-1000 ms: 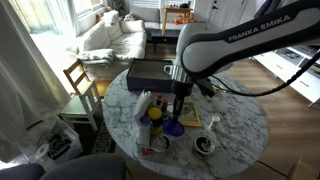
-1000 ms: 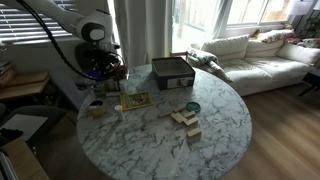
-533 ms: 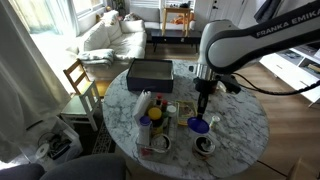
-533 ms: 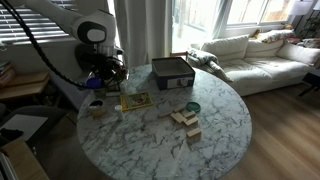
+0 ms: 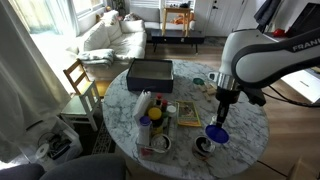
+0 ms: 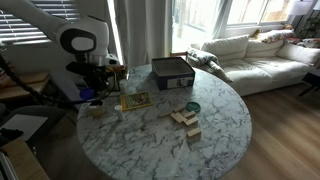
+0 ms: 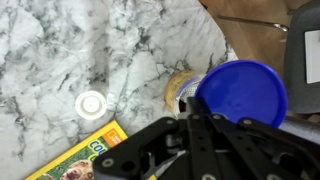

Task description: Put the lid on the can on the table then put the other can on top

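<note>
My gripper (image 5: 219,124) is shut on the edge of the blue-purple lid (image 5: 217,134) and holds it well above the table (image 5: 240,125), beside the short can (image 5: 204,147) near the table edge. In the wrist view the lid (image 7: 240,90) hangs from the fingers (image 7: 190,118) and covers part of the can (image 7: 178,87), whose pale rim shows to its left. In an exterior view the gripper (image 6: 92,90) hovers over the can (image 6: 96,106). Another lid, greenish, lies near the middle of the table, apart from the gripper.
A black box (image 5: 150,72) sits at the back of the table. A yellow bottle (image 5: 146,124), a yellow booklet (image 5: 187,115) and a small white cap (image 7: 91,103) lie nearby. Wooden blocks (image 6: 185,120) lie near the greenish lid. A chair (image 5: 80,80) stands beside the table.
The arm has carried the lid across the table, from near the yellow bottle and booklet to beside the can at the table edge. The grip on the lid is unchanged.
</note>
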